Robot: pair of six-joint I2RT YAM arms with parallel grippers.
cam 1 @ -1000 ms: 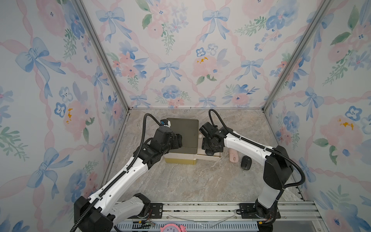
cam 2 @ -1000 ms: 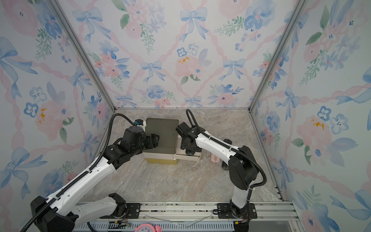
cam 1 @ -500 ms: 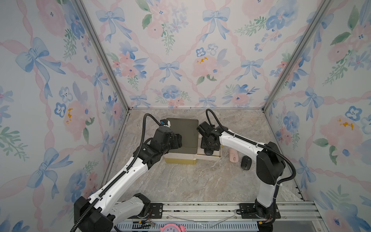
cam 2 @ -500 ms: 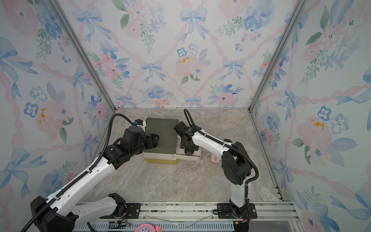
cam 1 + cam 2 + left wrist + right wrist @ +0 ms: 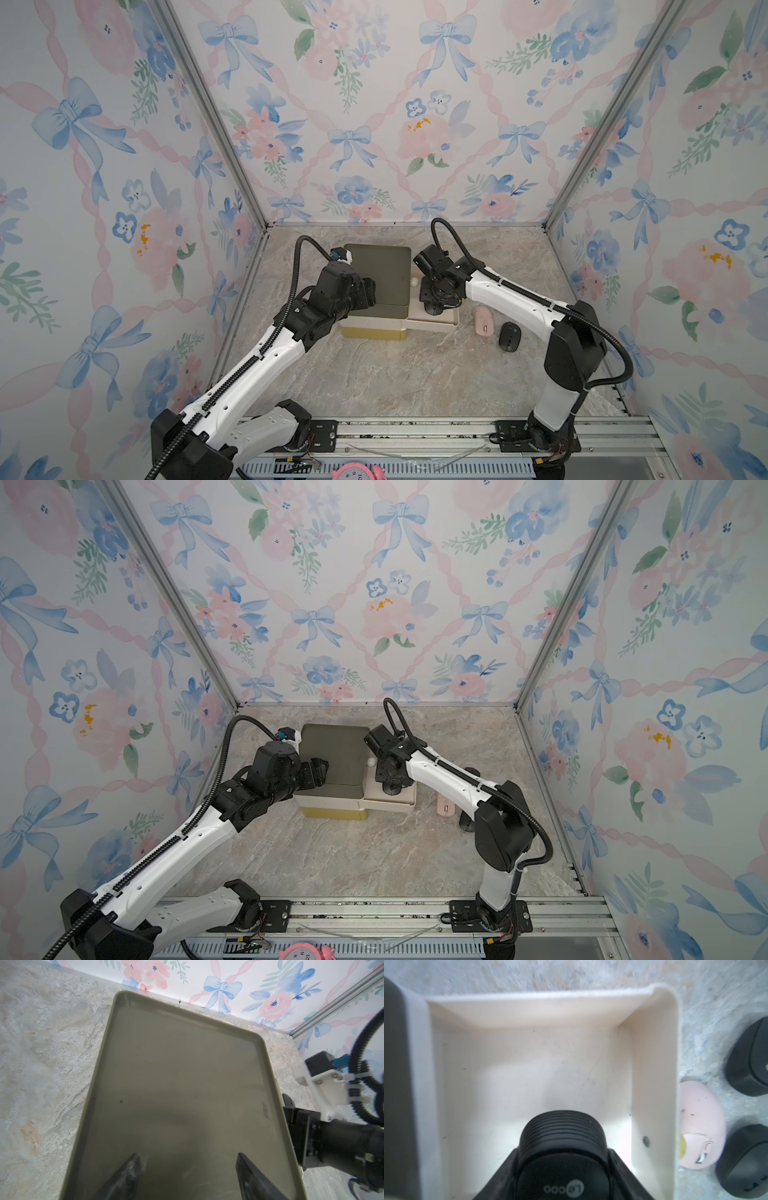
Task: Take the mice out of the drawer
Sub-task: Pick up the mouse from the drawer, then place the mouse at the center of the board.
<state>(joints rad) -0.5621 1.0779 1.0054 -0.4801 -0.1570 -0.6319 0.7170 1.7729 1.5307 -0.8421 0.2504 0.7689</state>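
Right gripper [image 5: 563, 1152] clasping mouse [image 5: 560, 1126], wrist view only

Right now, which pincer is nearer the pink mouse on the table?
Right. The right pincer sits in the open drawer just beside the pink mouse, closed around a black mouse. The left pincer is open over the olive tray top, beyond the drawer.
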